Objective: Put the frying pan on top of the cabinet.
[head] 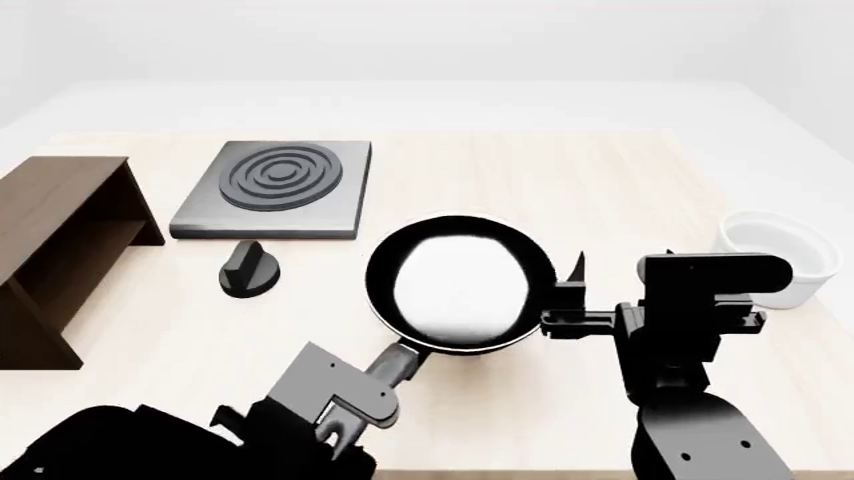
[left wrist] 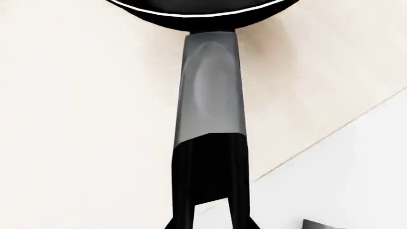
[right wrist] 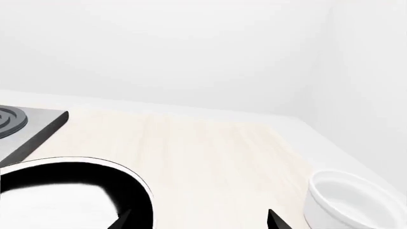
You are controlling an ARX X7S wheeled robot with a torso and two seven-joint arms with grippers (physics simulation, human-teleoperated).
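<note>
The frying pan (head: 461, 285) is black with a pale glossy inside and sits mid-table; its handle (head: 398, 362) points toward me. My left gripper (head: 374, 390) is shut on the handle's end; in the left wrist view the grey-black handle (left wrist: 210, 86) runs from the gripper (left wrist: 210, 191) to the pan bowl (left wrist: 197, 12). My right gripper (head: 571, 298) is open and empty beside the pan's right rim; in the right wrist view it (right wrist: 197, 224) has one fingertip over the pan (right wrist: 70, 191). The dark brown cabinet (head: 54, 250) stands at the table's left edge, open side facing right.
A grey square hob (head: 280, 185) with concentric rings lies behind the pan, also in the right wrist view (right wrist: 25, 126). A small black knob (head: 250, 270) sits in front of the hob, left of the pan. A white bowl (head: 778, 255) stands at the right edge (right wrist: 350, 200).
</note>
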